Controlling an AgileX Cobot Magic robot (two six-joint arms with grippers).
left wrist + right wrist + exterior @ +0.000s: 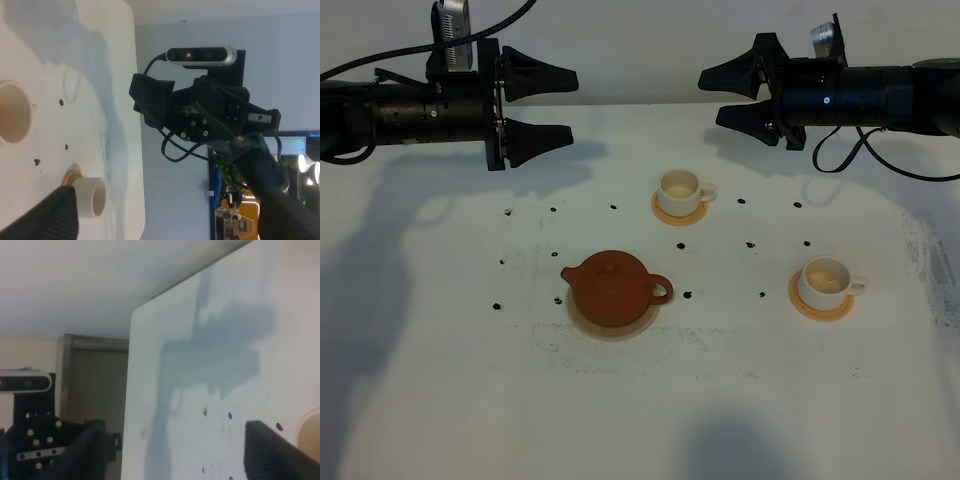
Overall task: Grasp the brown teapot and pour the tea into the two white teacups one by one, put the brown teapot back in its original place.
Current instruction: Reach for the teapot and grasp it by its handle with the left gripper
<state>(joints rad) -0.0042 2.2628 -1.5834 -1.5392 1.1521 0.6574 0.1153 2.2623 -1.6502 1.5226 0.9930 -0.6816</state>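
A ribbed black finger (45, 220) of the left gripper fills one corner of the left wrist view. Past it lie two white cups, one (12, 112) seen from above, the other (92, 197) side-on upon an orange coaster (72, 176). Beyond the table's edge the right arm (215, 115) faces this lens, its camera (200, 55) on top. The right wrist view gives the reverse: a blurred finger (280, 455), shadowed table (210, 390), the left arm's camera (27, 382), and a tan curve at the frame's edge that may be a coaster.

Only the high view shows the teapot (610, 290). It sits upright on the pale mat (620, 331) at the front centre of the table (720, 410), lid on, spout pointing left and handle right. The left gripper (573, 105) hangs above the back of the table with its jaws spread wide and nothing between them. The right gripper (710, 97) faces it from the other side, also wide and empty. The teapot is well apart from both, somewhat closer to the left one.

One cup (678, 187) stands on its coaster (672, 214) behind and to the right of the teapot. The other cup (823, 278) stands on its coaster (817, 310) further right, level with the teapot. Black specks (687, 295) dot the table around them. The space between the left gripper and the teapot is open.
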